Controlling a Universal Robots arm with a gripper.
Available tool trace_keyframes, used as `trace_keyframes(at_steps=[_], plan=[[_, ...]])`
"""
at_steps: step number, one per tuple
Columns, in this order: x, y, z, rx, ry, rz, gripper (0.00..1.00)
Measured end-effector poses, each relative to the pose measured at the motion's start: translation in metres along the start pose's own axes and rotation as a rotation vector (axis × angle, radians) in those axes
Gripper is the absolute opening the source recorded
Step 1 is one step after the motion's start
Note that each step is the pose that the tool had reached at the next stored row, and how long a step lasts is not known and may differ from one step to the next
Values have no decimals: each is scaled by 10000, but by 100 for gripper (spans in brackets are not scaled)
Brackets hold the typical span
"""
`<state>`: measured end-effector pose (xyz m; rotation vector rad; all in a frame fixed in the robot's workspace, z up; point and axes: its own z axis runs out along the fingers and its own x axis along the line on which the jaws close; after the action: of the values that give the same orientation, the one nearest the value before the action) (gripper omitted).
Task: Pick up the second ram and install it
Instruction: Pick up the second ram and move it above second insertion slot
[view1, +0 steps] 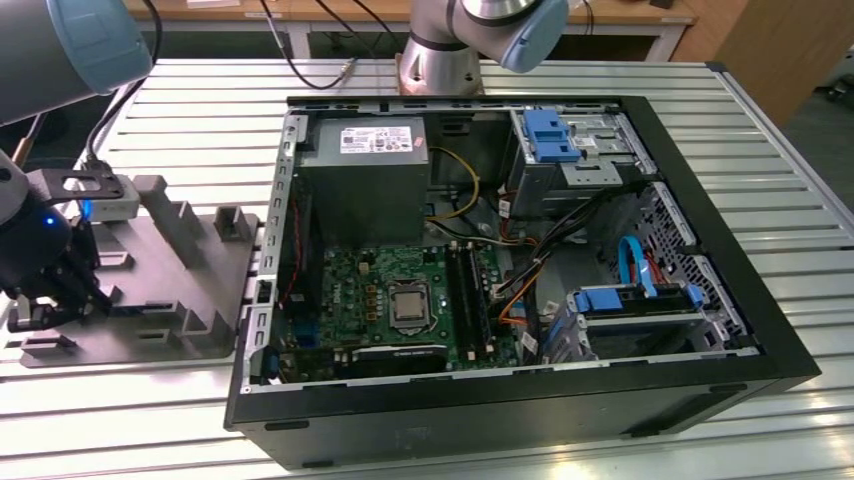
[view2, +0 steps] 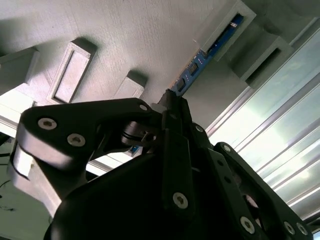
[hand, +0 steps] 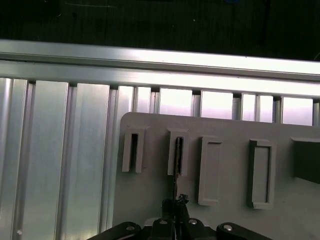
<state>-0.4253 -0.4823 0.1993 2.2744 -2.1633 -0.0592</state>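
Tray posts crowd gripper, case wall close beside, open table beyond

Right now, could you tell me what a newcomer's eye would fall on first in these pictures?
The open computer case, lying on the slatted metal table with its green motherboard exposed, dominates the exterior view. At that view's left, the gripper is down at the grey tray, shut on the second ram, a thin blue stick seated in a tray slot.

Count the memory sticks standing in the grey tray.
1: the memory stick stands on edge in a slot of the tray, pinched at the gripper. The neighbouring slots look empty in the first wrist view; the arm may hide others.
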Motion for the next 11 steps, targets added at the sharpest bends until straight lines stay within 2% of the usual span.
trace_keyframes(at_steps=[1,9,11], plan=[[0,0,0,0,-2,-3,12],[0,0,0,0,-1,-16,12],[-1,0,3,4,-8,156,12]])
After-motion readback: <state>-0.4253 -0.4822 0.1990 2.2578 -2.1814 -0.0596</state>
